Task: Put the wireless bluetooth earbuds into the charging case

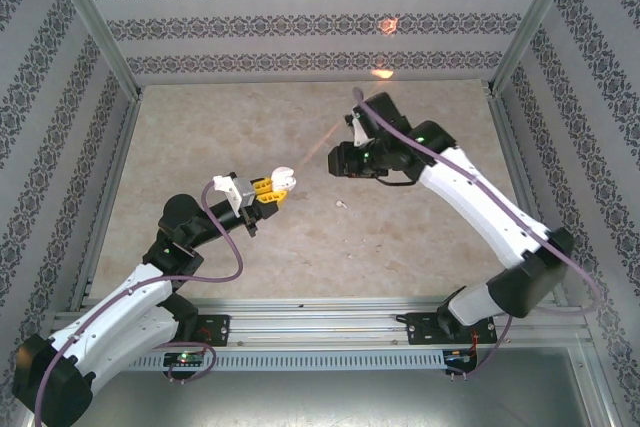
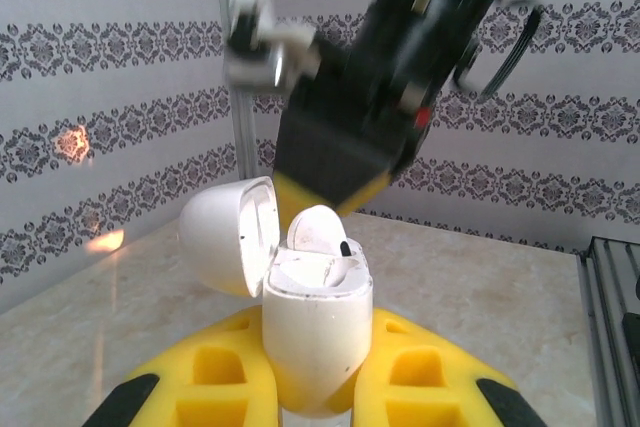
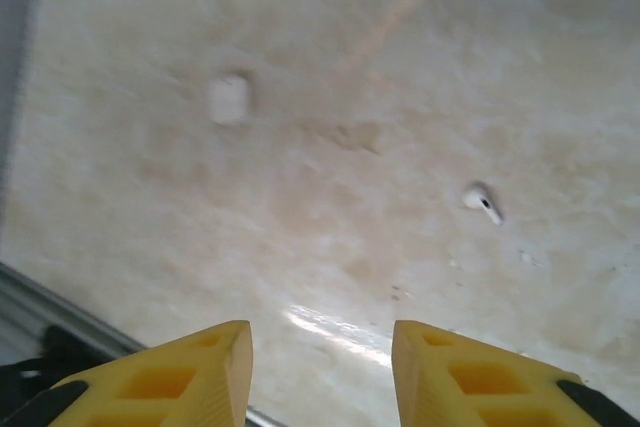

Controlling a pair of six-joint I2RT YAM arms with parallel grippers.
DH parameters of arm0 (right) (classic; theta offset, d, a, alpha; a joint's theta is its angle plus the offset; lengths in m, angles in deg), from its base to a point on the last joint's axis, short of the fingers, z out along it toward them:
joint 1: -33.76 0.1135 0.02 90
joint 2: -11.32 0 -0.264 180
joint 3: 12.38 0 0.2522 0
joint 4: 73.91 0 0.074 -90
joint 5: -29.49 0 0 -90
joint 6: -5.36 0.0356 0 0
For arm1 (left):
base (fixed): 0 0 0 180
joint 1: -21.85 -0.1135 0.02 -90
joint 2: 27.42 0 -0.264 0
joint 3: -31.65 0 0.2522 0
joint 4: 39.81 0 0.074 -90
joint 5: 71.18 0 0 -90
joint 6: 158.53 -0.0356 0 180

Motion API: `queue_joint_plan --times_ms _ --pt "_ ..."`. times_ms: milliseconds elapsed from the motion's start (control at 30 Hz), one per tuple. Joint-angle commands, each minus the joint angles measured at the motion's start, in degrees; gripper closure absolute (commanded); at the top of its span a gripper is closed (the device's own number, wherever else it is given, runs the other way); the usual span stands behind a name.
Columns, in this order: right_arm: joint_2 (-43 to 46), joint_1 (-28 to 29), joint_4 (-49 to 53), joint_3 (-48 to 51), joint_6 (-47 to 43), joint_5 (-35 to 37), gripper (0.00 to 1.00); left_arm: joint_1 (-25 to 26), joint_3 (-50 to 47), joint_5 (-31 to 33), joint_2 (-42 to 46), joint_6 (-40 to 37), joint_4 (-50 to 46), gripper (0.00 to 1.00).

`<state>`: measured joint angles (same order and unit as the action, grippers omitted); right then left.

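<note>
The marble-patterned table (image 1: pixel 200 127) is walled on three sides by patterned wallpaper (image 1: pixel 300 27), with a metal rail (image 1: pixel 330 325) along its near edge. The left arm (image 1: pixel 130 297) reaches up and to the right from its base. The right arm (image 1: pixel 480 207) bends in from the right toward the middle.

The left gripper (image 1: pixel 268 190) is clenched on the lower body of the charging case (image 2: pixel 315 337) and holds it above the table, left of centre. The case's long axis runs straight out from the yellow fingers (image 2: pixel 210 377). In the top view its mouth points up and to the right, toward the other arm. Its lid (image 2: pixel 225 237) is swung open on the hinge and hangs off to the left in the left wrist view.

The right gripper (image 3: pixel 320 332) is released, its yellow fingers apart with nothing between them, and it faces down at the table. In the left wrist view its blurred dark body hangs near the case, just past the open mouth.

A seated earbud (image 2: pixel 318 229) sits in the case with its rounded head sticking out of the mouth and a dark tip on the right. A loose earbud (image 1: pixel 341 204) lies flat on the table between the two grippers, touching neither. In the right wrist view it lies on a slant, dark end toward the lower right. That view also shows a small pale patch (image 3: pixel 229 99), too blurred to identify.
</note>
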<state>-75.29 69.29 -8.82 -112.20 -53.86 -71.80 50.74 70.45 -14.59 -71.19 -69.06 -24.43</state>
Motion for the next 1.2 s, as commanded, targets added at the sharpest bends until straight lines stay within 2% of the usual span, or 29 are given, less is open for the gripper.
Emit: queue_joint_plan --times_ms 0,67,233,567,767,1167 --pt "-4.63 -1.22 -5.50 4.51 -6.51 -0.99 0.61 0.38 -1.03 -1.05 0.74 2.00 -0.64 1.00" --pt "-8.41 -2.03 -7.12 5.55 -9.16 -0.22 0.63 0.30 -1.51 -0.65 0.70 2.33 -0.76 1.00" --pt "-19.51 -4.96 -7.71 2.96 -15.75 -3.76 0.66 0.31 -2.04 0.11 -0.21 2.64 -1.11 1.00" --pt "-35.69 -6.13 4.23 -10.37 -30.61 -5.18 0.60 0.21 -1.92 0.95 -3.33 2.72 -0.53 1.00" --pt "-39.59 -7.14 7.73 -13.67 -34.30 -8.73 0.60 0.12 -2.64 1.29 -3.94 2.74 -0.02 1.00" --pt "-41.57 -7.14 12.32 -13.31 -37.69 -8.28 0.59 -0.75 -2.80 0.89 -4.09 2.47 -0.05 1.00"
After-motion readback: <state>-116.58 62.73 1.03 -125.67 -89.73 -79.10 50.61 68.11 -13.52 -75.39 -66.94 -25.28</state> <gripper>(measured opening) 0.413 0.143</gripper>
